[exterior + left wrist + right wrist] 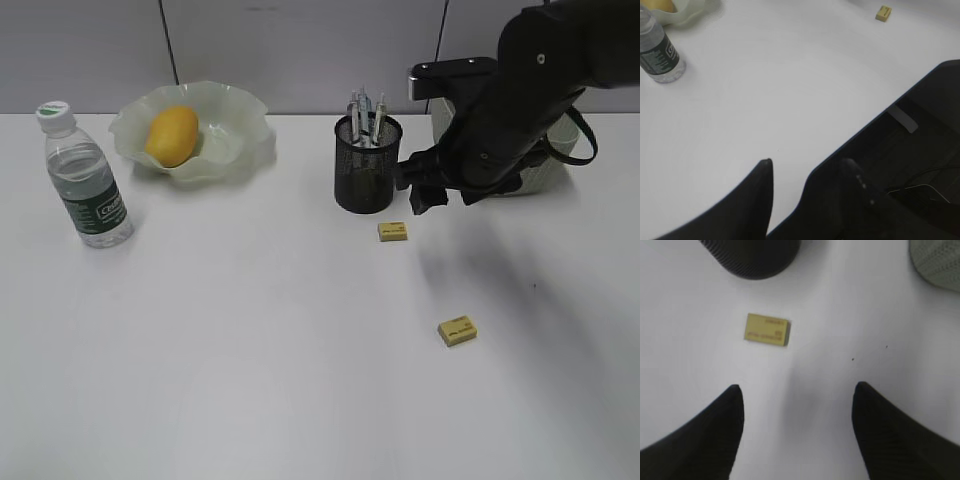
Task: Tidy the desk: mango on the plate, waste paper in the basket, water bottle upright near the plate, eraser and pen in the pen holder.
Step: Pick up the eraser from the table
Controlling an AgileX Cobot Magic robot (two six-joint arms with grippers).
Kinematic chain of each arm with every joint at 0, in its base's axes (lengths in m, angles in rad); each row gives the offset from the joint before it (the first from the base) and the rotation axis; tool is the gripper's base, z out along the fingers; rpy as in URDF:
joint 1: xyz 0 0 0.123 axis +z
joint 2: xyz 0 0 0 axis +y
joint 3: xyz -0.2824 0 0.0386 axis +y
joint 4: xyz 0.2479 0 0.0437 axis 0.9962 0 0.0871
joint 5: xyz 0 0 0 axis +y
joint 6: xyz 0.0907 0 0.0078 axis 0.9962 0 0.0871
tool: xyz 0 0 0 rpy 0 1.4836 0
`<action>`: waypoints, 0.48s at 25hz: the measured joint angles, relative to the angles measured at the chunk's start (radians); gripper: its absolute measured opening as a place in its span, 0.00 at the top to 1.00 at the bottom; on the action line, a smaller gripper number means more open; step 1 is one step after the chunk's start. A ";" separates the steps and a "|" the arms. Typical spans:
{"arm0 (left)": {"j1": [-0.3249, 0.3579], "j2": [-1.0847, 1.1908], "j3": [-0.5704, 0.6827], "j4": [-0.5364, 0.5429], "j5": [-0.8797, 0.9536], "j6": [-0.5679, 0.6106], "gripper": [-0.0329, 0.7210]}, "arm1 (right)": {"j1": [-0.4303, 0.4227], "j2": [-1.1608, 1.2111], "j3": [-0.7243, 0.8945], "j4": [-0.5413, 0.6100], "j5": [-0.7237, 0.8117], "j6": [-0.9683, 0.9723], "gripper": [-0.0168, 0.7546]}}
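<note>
Eraser step — right gripper spread wide, empty; eraser at eleven o'clock — needs centring, then closing.

Readable text is scarce. Water bottle has a dark green label with white lettering, starts with what looks like a "C", rest too small to make out; in the left wrist view the same label shows only blurred white marks. The eraser nearer the pen holder carries reddish print on its yellow top, seen closer in the right wrist view as two or three short lines, too blurred to read. The second eraser has similar dark print, illegible too. No numbers or signs legible anywhere else
</note>
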 joint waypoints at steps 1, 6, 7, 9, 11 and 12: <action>0.000 0.000 0.000 0.000 0.000 0.000 0.51 | -0.009 0.018 -0.003 -0.004 -0.023 0.010 0.30; 0.000 0.000 0.000 0.000 0.000 -0.001 0.51 | -0.006 0.088 -0.008 -0.001 -0.147 0.060 0.23; 0.000 0.000 0.000 0.000 0.000 -0.002 0.51 | -0.005 0.097 -0.008 0.001 -0.177 0.075 0.22; 0.000 0.000 0.000 0.000 0.000 -0.003 0.51 | -0.005 0.119 -0.009 0.002 -0.222 0.102 0.22; 0.000 0.000 0.000 0.000 0.000 -0.003 0.51 | -0.005 0.142 -0.010 0.002 -0.261 0.111 0.22; 0.000 0.000 0.000 0.000 0.000 -0.003 0.51 | -0.005 0.156 -0.010 0.003 -0.271 0.113 0.22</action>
